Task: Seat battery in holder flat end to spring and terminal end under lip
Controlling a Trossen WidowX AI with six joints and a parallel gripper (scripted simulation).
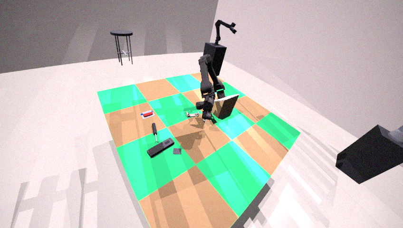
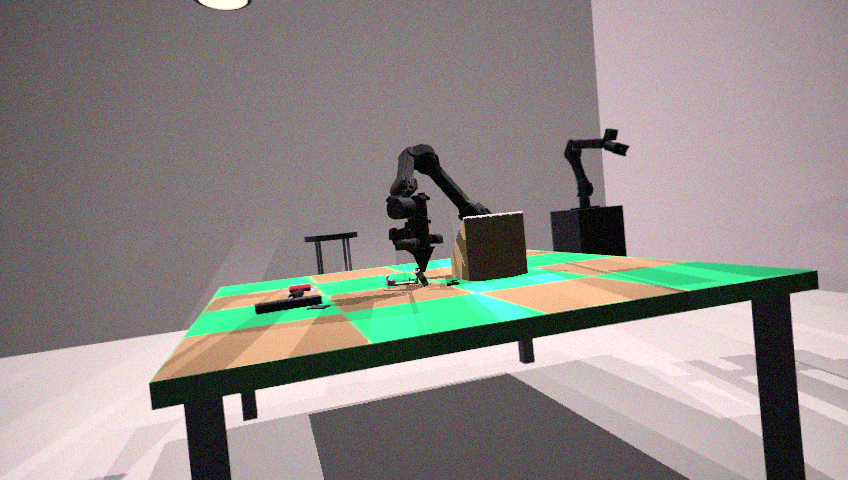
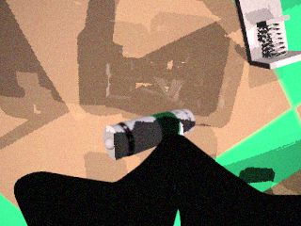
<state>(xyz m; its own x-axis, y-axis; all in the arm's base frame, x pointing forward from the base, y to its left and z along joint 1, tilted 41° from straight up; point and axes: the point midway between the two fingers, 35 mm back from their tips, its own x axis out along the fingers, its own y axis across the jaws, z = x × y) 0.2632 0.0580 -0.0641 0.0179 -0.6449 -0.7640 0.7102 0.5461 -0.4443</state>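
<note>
The battery, dark and silver with a green band, is tipped over at a slant in the exterior view, outside the holder. In the wrist view its terminal end points left. The white holder lies beside it, its spring showing at the wrist view's upper right. No battery is in the holder. My gripper is shut with nothing between its fingers. The tips are at the battery's green-banded side and seem to touch it; the exact contact is hidden.
A tall brown block stands close right of the arm. A small dark piece lies near the battery. A screwdriver, a black remote, a flat dark cover and a red item lie left.
</note>
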